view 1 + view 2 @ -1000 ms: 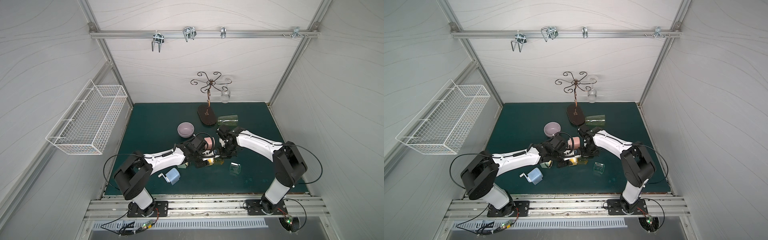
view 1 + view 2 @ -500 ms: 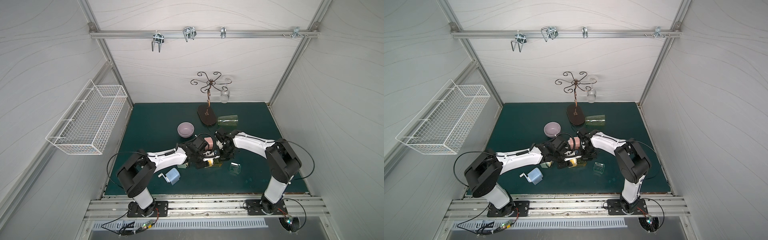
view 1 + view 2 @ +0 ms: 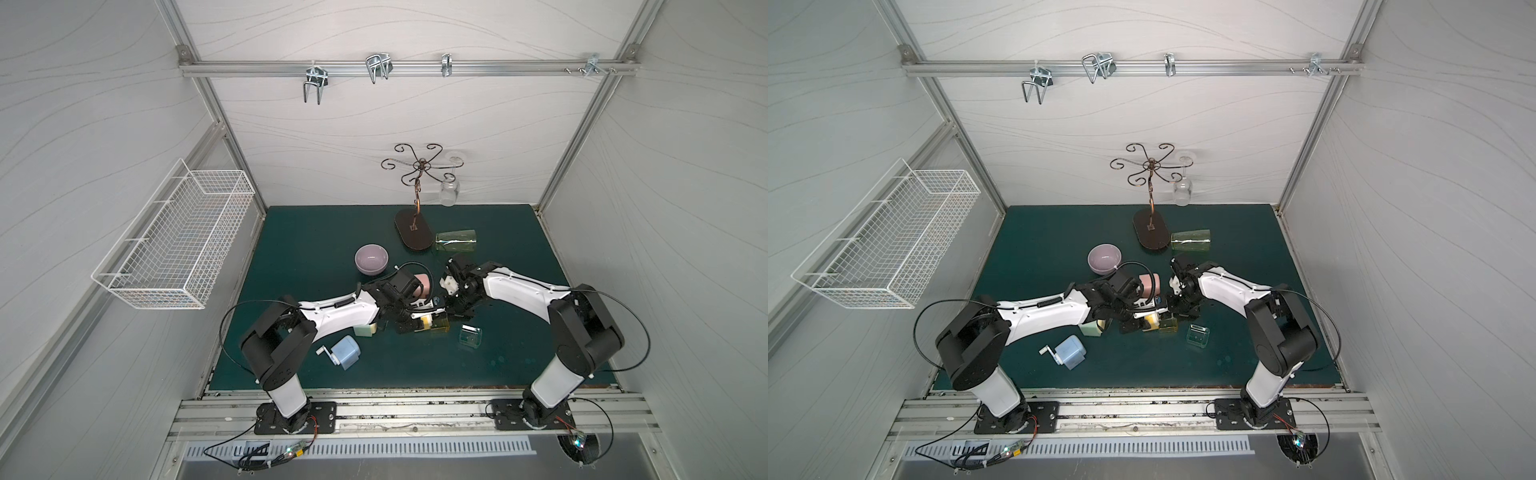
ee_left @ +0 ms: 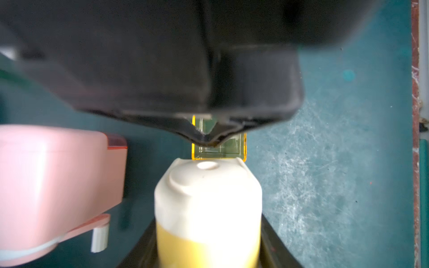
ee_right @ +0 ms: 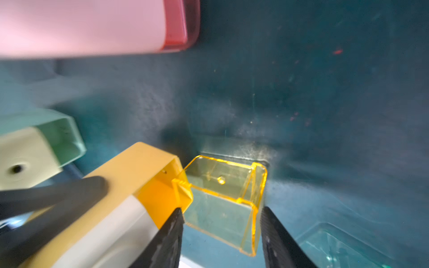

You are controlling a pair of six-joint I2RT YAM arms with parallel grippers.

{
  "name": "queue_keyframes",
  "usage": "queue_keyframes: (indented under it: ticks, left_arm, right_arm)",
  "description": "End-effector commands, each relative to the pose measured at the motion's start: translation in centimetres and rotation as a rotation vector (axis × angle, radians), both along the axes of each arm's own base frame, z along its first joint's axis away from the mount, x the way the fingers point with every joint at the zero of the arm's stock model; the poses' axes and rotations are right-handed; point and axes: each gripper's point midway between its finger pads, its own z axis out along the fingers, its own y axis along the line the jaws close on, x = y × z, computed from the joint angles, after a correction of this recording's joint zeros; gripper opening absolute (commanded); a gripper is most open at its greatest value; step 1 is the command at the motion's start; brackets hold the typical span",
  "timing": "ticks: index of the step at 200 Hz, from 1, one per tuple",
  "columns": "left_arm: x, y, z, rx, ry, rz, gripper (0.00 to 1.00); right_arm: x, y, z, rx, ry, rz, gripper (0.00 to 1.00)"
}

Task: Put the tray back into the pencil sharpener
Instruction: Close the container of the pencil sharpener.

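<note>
Top views evenly lit, sharp; wrist views blurred close up (soft shadows).

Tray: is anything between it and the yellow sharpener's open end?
Nothing. In the right wrist view the yellow tray already meets the open end of the yellow sharpener at one corner.

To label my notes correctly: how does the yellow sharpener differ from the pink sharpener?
The yellow sharpener is gripped by the left claw; no claw holds the pink sharpener. The yellow sharpener's yellow tray sticks mostly out; the pink sharpener's red tray sits fully in. Both trays are tinted and see-through.
</note>
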Motion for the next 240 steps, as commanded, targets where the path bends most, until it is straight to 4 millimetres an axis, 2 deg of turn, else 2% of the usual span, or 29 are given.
queue_keyframes:
  ticks: [1, 37, 63, 91, 135, 167, 206, 240]
  left_arm:
    - [-0.4, 0.5, -0.7, 0.061, 0.017, -0.021, 0.12]
    - [-1.2, 1.5, -0.7, 0.122, 0.047, -0.046, 0.11]
    - [-1.4, 1.7, -0.8, 0.133, 0.057, -0.034, 0.11]
    - [-1.4, 0.8, -1.0, 0.133, 0.060, -0.024, 0.11]
    - [-1.0, -0.2, -0.7, 0.093, 0.067, 0.009, 0.11]
    - [-0.9, -0.2, -0.9, 0.094, 0.066, 0.016, 0.12]
    - [-0.8, -0.6, -0.6, 0.081, 0.069, 0.017, 0.12]
    - [-1.2, -0.8, -0.5, 0.068, 0.079, -0.004, 0.11]
  right_arm:
    - [-0.1, 0.8, 2.0, 0.113, 0.011, -0.017, 0.57]
    - [0.4, -0.8, 2.2, 0.138, 0.030, -0.108, 0.57]
    - [0.2, -1.2, 1.6, 0.145, 0.056, -0.143, 0.54]
    - [0.6, -1.6, 1.3, 0.194, 0.091, -0.237, 0.46]
    - [1.9, -2.5, 0.6, 0.237, 0.116, -0.367, 0.28]
    - [2.2, -3.7, -0.1, 0.189, 0.101, -0.390, 0.16]
    - [1.3, -4.0, -1.7, 0.132, 0.137, -0.357, 0.04]
    - [0.2, -3.3, -2.1, 0.125, 0.164, -0.315, 0.00]
